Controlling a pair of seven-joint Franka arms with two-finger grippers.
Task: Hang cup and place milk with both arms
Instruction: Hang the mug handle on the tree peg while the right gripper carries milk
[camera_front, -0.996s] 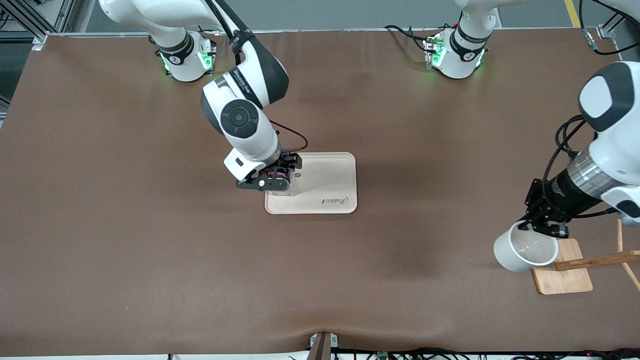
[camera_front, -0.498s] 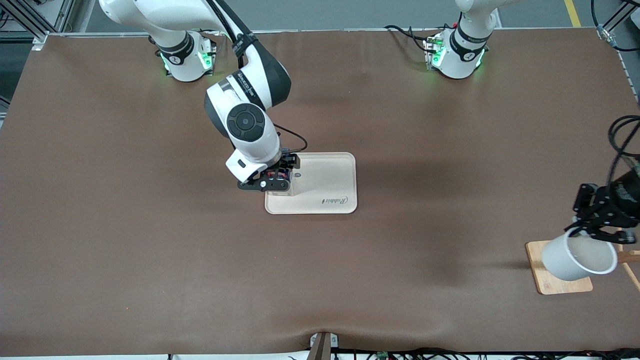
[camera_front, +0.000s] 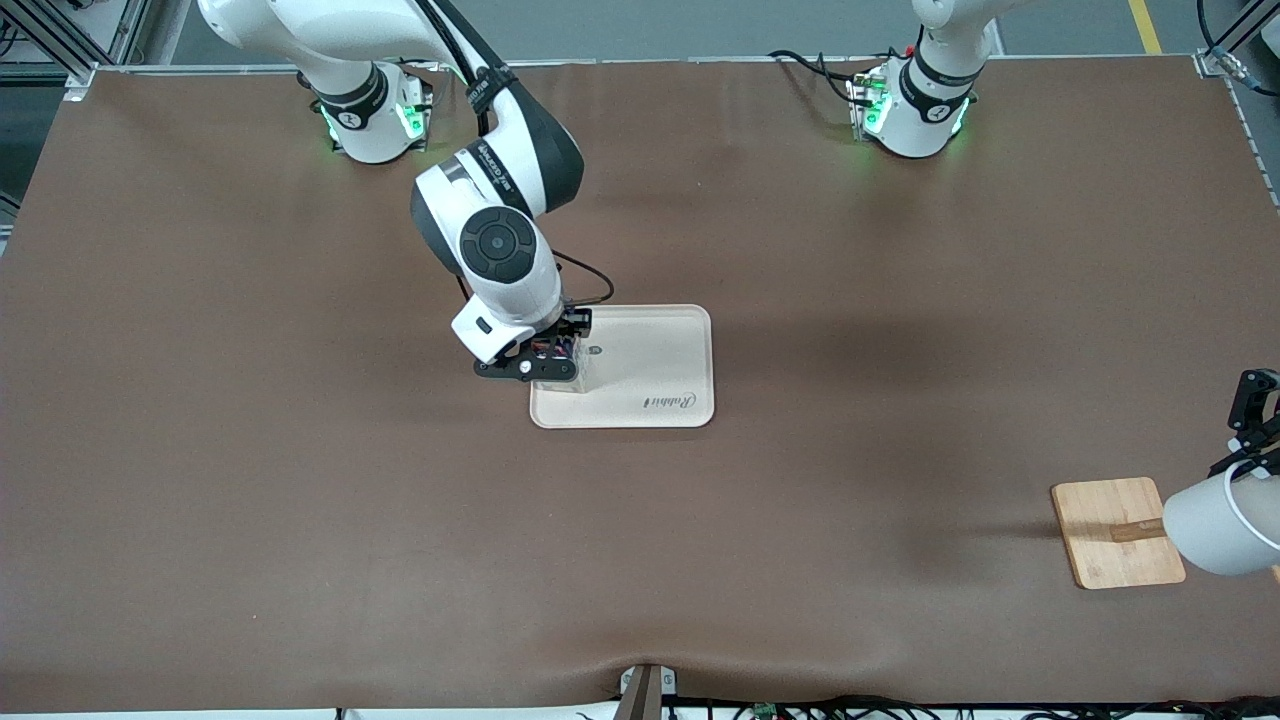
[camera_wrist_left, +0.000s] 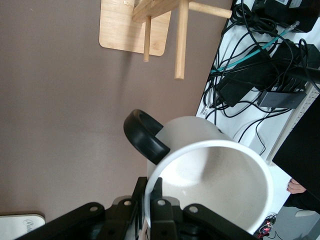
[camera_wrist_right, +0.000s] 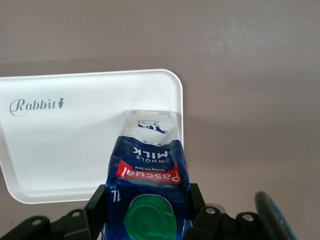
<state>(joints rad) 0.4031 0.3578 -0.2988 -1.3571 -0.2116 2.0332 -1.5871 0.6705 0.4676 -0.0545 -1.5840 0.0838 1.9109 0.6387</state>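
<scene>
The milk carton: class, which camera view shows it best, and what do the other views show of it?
The right wrist view: the milk carton is at its lower middle, cap and label clear, standing on the tray. The front view mostly hides it under the right gripper. The left wrist view shows none.

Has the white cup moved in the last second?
Yes. The cup, held in the left gripper, has swung from one end of the wooden base across it to the table's edge at the left arm's end.
</scene>
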